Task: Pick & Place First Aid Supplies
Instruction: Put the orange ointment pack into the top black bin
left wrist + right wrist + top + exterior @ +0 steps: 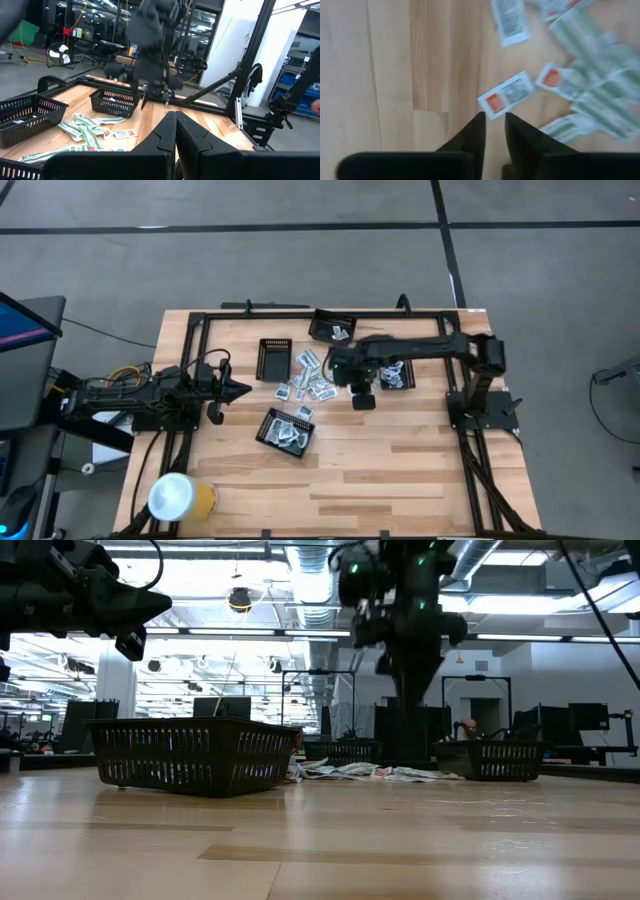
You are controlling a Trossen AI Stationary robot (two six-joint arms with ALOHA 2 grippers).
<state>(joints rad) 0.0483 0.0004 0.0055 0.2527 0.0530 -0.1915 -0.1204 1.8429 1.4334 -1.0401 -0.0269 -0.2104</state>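
The first aid supplies lie in a loose pile mid-table: white sachets with red marks and pale green strips, flat on the wood, also in the left wrist view. My right gripper hangs above the table at the pile's right edge, pointing down, fingers a little apart and empty. One red-marked sachet lies just beyond its tips, and green strips lie farther on. My left gripper waits shut near the table's left edge.
Several black mesh trays stand around the pile: one far left of it, one at the far edge, one under the right arm, one nearer with packets in it. A yellow-white roll sits at the near left corner.
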